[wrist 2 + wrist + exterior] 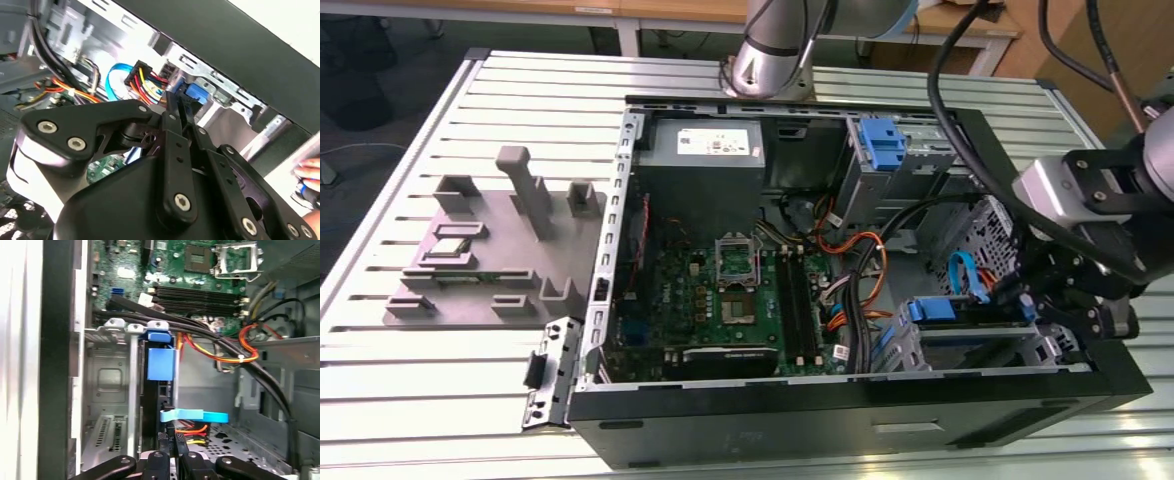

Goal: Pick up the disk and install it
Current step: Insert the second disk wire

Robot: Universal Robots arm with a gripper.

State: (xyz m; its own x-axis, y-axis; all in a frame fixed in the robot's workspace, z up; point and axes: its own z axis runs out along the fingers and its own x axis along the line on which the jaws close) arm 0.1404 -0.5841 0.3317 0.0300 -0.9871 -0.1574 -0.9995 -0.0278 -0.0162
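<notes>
Sitting at the exterior view's left, a gray fixture (494,250) on the slatted table (400,400). Lying mid-view, the motherboard (734,290). At the right, pinching narrowly with the gripper (170,457) on the disk (161,365), standing edge-on inside the metal drive cage (107,390).

Arm enters from the exterior view's right, silver-grey wrist block high, black gripper (1067,300) hanging below it, angled down. Arm base column stands at the far edge of the scene, silver segment (767,50) rising out of frame. In the second wrist view the gripper (175,100) shows black linkage bars with bolts, the two fingers (172,107) drawn close together and pointing away from the camera. In the first wrist view the gripper (170,437) has its finger links converging at the frame edge, tips nearly meeting.
</notes>
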